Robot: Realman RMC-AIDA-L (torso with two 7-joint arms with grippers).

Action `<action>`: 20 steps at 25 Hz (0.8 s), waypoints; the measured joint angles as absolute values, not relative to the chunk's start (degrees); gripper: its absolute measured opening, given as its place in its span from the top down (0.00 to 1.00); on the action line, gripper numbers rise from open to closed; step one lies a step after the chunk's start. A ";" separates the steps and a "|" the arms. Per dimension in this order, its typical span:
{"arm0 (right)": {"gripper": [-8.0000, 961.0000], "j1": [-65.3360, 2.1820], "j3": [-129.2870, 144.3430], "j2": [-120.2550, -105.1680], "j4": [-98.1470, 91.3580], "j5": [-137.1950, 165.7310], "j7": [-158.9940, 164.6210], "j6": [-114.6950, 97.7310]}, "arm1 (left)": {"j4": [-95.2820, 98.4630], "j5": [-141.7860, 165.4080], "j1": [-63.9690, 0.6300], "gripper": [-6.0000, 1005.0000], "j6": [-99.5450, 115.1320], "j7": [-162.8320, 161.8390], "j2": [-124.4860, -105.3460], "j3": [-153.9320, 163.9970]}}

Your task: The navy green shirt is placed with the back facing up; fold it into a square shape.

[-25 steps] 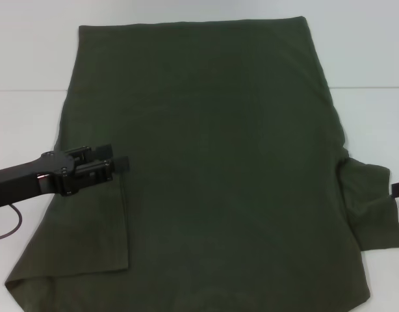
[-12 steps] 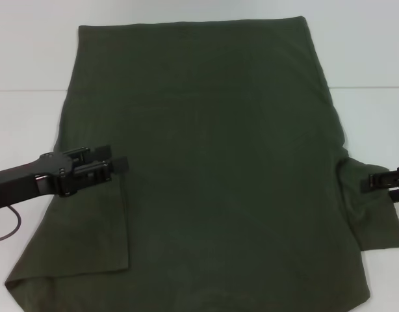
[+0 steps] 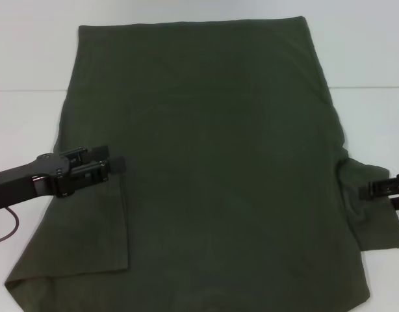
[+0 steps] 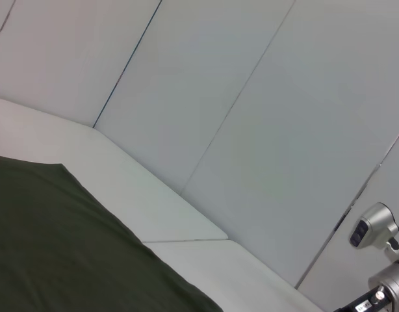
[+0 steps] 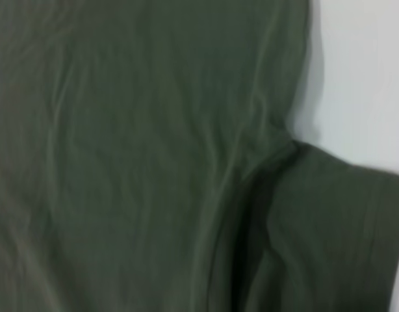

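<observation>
The navy green shirt point(image 3: 212, 162) lies spread flat on the white table, plain side up. Its left sleeve is folded inward as a flap point(image 3: 95, 227). Its right sleeve point(image 3: 375, 218) still sticks out to the side. My left gripper point(image 3: 115, 162) hovers over the flap's upper inner edge, its fingers apart and nothing in them. My right gripper point(image 3: 375, 190) reaches in from the right edge, over the right sleeve. The right wrist view shows the shirt body point(image 5: 121, 162) and the sleeve point(image 5: 329, 240) close below. The left wrist view shows a shirt edge point(image 4: 63, 247).
The white table point(image 3: 30, 123) shows bare strips on both sides of the shirt and behind it. Pale wall panels point(image 4: 251, 117) stand behind the table. A silver fitting point(image 4: 375, 227) shows at the far right in the left wrist view.
My right gripper came in from the right edge over the right sleeve and dropped a little. My left gripper stayed still. The shirt has not moved.
</observation>
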State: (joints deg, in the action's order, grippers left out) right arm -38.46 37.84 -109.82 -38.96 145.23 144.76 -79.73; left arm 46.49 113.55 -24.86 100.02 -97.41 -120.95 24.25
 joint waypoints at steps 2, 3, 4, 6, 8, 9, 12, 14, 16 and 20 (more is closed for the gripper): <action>0.22 -38.27 37.98 -109.75 -38.77 145.59 144.79 -79.85 | 46.49 113.48 -24.97 0.30 100.00 -97.41 -121.02 24.25; 0.22 -38.21 38.02 -109.75 -38.76 145.81 144.79 -79.85 | 46.49 113.48 -24.97 0.30 100.00 -97.41 -121.02 24.25; 0.22 -38.18 38.04 -109.81 -38.76 145.98 144.79 -79.84 | 46.49 113.43 -25.07 0.30 99.98 -97.41 -121.02 24.25; 0.23 -38.22 37.97 -110.04 -38.76 145.91 144.64 -79.80 | 46.49 113.17 -25.21 0.30 99.96 -97.40 -121.03 24.25; 0.23 -38.48 38.02 -110.30 -38.68 145.73 144.49 -79.61 | 46.49 112.88 -25.26 0.30 99.95 -97.40 -121.07 24.25; 0.23 -38.65 38.10 -110.48 -38.64 145.71 144.46 -79.54 | 46.49 112.80 -25.26 0.30 99.94 -97.39 -121.09 24.25; 0.23 -39.03 38.21 -111.05 -38.55 145.73 144.40 -79.24 | 46.49 112.78 -25.18 0.30 99.93 -97.38 -121.12 24.25; 0.23 -39.05 38.10 -111.14 -38.55 145.67 144.42 -78.82 | 46.49 112.75 -25.01 0.30 99.89 -97.38 -121.13 24.25; 0.23 -39.05 38.01 -111.21 -38.49 145.67 144.68 -78.62 | 46.49 112.56 -24.92 0.30 99.87 -97.38 -121.12 24.26; 0.23 -38.82 37.89 -111.18 -38.86 145.69 144.95 -78.95 | 46.49 112.09 -24.87 0.30 99.87 -97.38 -121.11 24.26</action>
